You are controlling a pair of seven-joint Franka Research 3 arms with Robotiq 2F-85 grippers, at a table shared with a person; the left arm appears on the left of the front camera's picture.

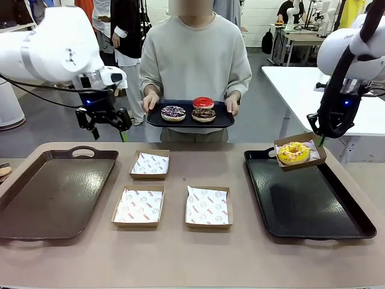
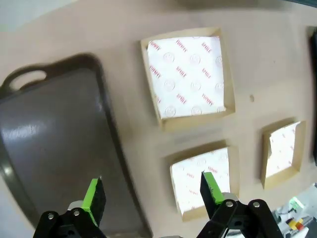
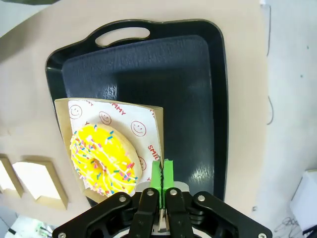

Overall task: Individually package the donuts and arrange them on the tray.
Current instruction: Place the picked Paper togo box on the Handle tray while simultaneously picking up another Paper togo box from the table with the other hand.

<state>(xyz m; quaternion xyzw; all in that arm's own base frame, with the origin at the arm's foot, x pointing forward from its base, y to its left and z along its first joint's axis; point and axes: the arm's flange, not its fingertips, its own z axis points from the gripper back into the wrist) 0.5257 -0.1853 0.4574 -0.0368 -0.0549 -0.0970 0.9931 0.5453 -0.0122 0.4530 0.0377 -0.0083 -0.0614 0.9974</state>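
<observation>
Found right gripper (image 3: 162,171) pinched together on the rim of a cardboard box (image 3: 143,124) with the yellow donut (image 3: 103,159) inside, tilted and apparently not yet resting, over the far left corner of the black tray (image 1: 313,205). Found left gripper (image 1: 105,120) spread apart, holding nothing, raised near the far left corner of the table (image 1: 180,259), by the brown tray (image 1: 54,192). Counted three empty paper-lined boxes (image 1: 138,206) mid-surface and three more donuts (image 1: 203,114) on the person's tray (image 1: 156,120) beyond the far edge. Judged step: setting down first packed donut. Next, probably: lower box flat into that corner, leaving room for three more, then let go.
</observation>
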